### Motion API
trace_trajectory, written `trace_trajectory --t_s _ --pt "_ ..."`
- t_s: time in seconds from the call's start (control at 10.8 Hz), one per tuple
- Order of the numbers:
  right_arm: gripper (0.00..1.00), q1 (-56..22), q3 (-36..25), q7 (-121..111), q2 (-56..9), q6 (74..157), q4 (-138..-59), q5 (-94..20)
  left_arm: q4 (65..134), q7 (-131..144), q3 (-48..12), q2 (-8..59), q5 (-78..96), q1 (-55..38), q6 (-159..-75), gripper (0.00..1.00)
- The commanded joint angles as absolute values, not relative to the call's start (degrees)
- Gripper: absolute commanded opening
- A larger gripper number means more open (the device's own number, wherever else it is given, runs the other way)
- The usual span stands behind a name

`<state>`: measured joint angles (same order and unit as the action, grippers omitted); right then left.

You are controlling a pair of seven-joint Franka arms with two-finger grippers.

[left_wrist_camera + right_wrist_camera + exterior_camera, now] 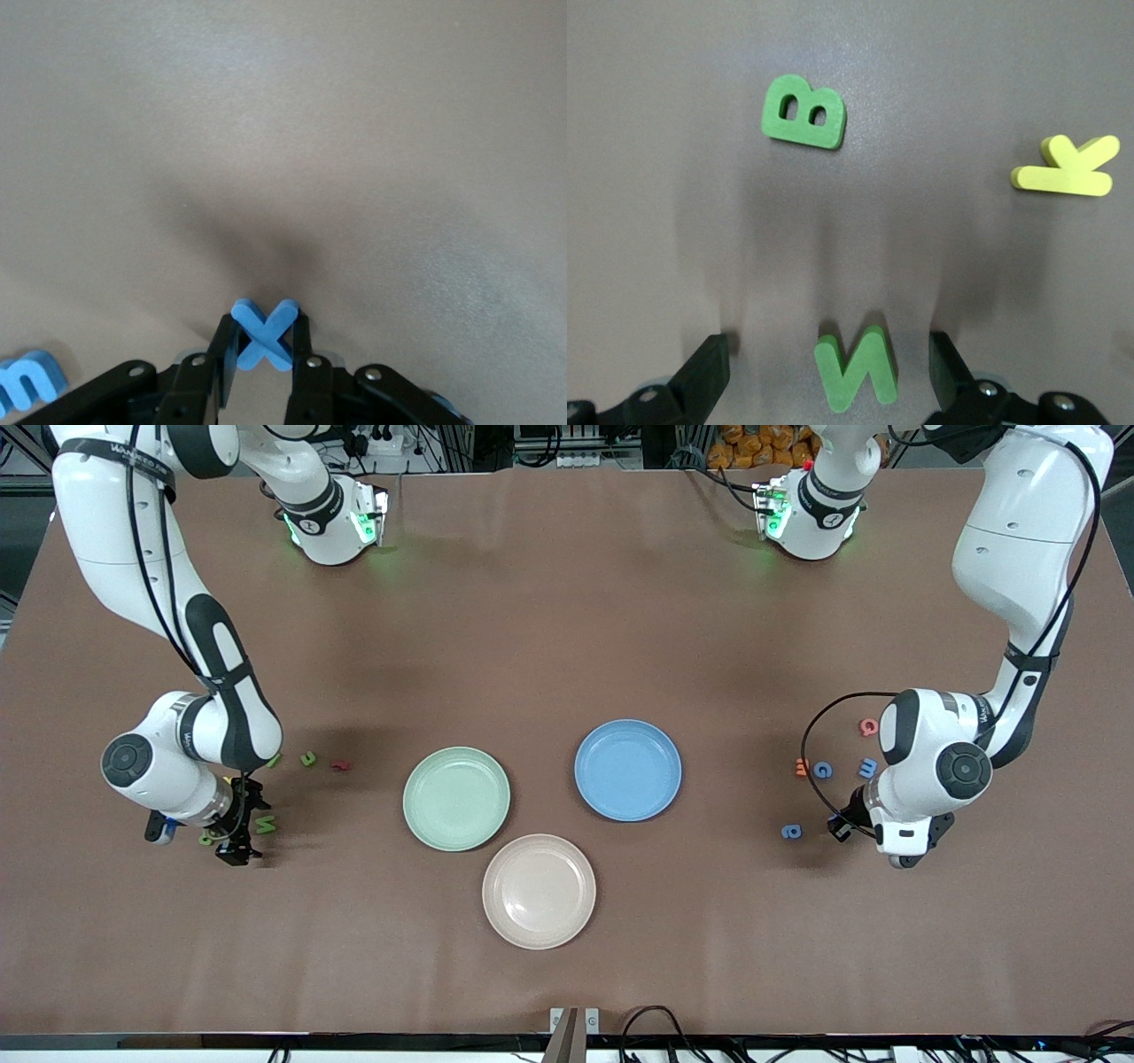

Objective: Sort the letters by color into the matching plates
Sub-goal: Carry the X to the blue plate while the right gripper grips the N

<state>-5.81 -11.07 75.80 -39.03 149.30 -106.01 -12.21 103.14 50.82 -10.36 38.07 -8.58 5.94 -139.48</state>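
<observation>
My left gripper (264,322) is shut on a blue X letter (263,335), low at the table toward the left arm's end; its hand (842,825) hides the X in the front view. A blue m (27,382) lies beside it. Toward the right arm's end, my right gripper (828,347) is open and low over the table, with a green N (856,369) lying between its fingers, untouched. A green B (803,112) and a yellow K (1068,166) lie close by. The green plate (456,798), blue plate (627,770) and beige-pink plate (539,891) sit mid-table with nothing in them.
Near the left hand lie a blue letter (791,832), a blue G (823,771), an orange letter (802,767) and a pink-red one (868,727). Near the right hand lie a green letter (307,758) and a red letter (340,764).
</observation>
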Motion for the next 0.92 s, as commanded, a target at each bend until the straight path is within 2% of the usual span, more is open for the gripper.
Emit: trace_trajectory --t_s 0.0,0.37,0.46,0.74,0.83 --pt "1.00 -6.8 -11.3 75.5 -38.0 150.3 -107.8 -13.1 105.6 53.8 -10.2 36.3 -9.6 5.9 -140.0 0.00" --pt "1.00 -6.7 -11.3 73.0 -37.3 152.7 -110.1 -13.1 104.7 53.4 -11.2 33.7 -10.2 3.6 -138.9 0.00" --pt "0.96 -6.7 -11.3 73.0 -37.1 152.6 -110.1 -13.1 104.4 54.0 -11.2 32.4 -10.1 2.1 -137.7 0.00" --pt "0.73 -6.2 -11.3 70.1 -35.7 152.7 -111.7 -13.1 104.4 54.8 -13.7 28.7 -9.9 -2.7 -134.0 0.00" --pt "0.72 -6.2 -11.3 69.9 -35.5 152.7 -111.9 -13.1 104.4 56.6 -14.8 28.4 -9.8 -4.6 -133.8 0.00"
